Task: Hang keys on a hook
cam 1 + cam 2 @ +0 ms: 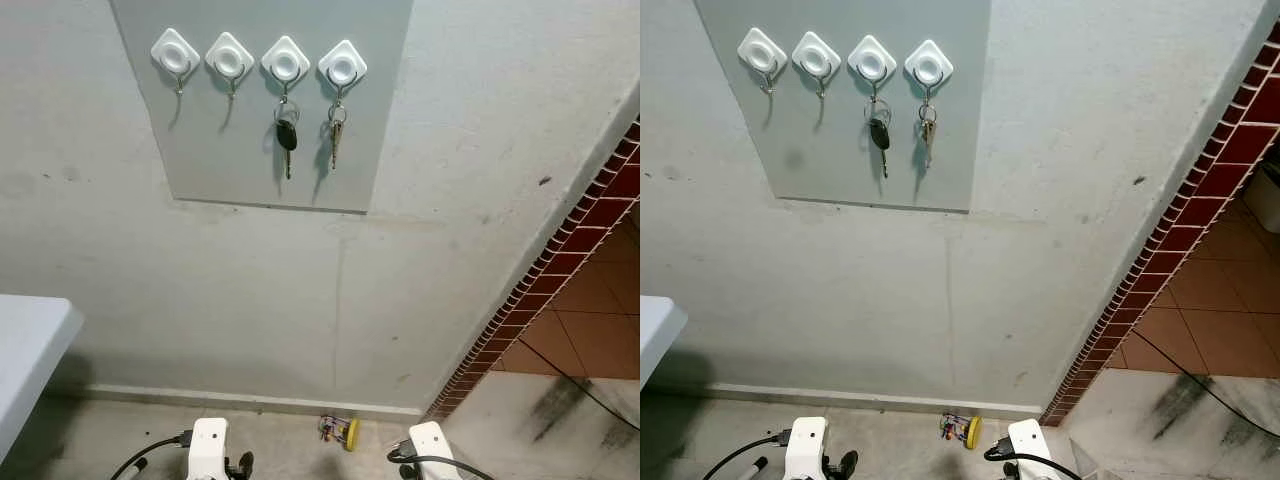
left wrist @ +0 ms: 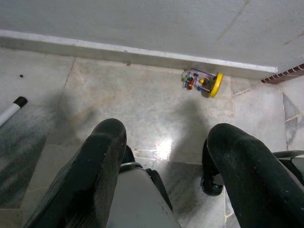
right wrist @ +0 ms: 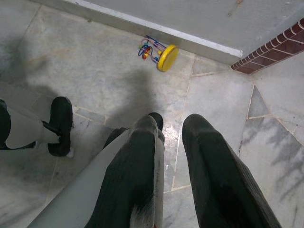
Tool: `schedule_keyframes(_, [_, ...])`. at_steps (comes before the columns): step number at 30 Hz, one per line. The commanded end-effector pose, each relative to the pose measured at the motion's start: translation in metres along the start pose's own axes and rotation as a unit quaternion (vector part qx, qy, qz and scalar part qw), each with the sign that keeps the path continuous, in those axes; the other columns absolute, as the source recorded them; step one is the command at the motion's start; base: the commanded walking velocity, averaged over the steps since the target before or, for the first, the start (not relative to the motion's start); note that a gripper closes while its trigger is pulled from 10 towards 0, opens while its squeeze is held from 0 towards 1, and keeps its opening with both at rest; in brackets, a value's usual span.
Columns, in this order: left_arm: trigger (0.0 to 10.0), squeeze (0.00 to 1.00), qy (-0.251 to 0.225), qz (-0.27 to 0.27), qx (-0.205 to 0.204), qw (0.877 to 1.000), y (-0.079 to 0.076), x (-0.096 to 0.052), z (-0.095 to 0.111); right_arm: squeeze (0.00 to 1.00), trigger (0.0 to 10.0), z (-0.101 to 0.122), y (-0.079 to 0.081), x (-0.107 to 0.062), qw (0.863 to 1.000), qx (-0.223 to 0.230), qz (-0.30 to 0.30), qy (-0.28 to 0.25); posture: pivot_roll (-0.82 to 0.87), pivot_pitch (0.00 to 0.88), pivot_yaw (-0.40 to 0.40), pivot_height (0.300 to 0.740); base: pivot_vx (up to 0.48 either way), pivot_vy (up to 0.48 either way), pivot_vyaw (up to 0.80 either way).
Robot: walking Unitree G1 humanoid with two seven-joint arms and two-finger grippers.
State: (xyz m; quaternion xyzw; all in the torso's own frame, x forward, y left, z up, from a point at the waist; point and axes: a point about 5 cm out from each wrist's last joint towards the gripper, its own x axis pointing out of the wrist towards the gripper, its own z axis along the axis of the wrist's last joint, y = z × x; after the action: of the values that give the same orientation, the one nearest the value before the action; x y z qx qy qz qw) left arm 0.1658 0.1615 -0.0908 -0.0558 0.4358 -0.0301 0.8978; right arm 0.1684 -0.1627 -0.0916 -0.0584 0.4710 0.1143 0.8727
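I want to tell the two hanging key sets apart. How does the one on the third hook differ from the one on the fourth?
The key on the third hook has a bulky black head; the key on the fourth hook is plain slim metal. The black-headed key hangs lower, while the metal key ends a little higher. Both dangle from metal rings on white hooks on the grey panel.

Pale plastered wall (image 1: pixel 200 270), white skirting along its foot (image 1: pixel 250 402), small bead-maze toy with yellow base (image 1: pixel 340 432) tipped on grey marble floor (image 2: pixel 142 118) at 6 o'clock, white tabletop corner (image 1: pixel 25 350) at 8 o'clock, red brick edging (image 1: pixel 560 265) and terracotta tiles (image 1: pixel 600 330) at 3 o'clock
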Motion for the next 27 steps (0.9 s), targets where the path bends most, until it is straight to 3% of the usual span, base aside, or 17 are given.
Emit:
schedule_keyframes(1, [10.0,0.00,0.004,0.000,0.001,1.000,0.0002,0.0001,-0.0004,0.00,10.0,0.0028,-0.0021,0.0003,1.000,0.000,-0.004,-0.003,-0.12,0.000,-0.024,0.724,0.000,0.000,0.00])
schedule_keyframes(27, [10.0,0.00,0.021,-0.001,0.003,1.000,0.0003,-0.0017,-0.0082,0.00,10.0,-0.0031,-0.0014,-0.0005,1.000,-0.002,-0.006,0.010,-0.11,0.000,-0.028,0.740,0.000,0.000,0.00])
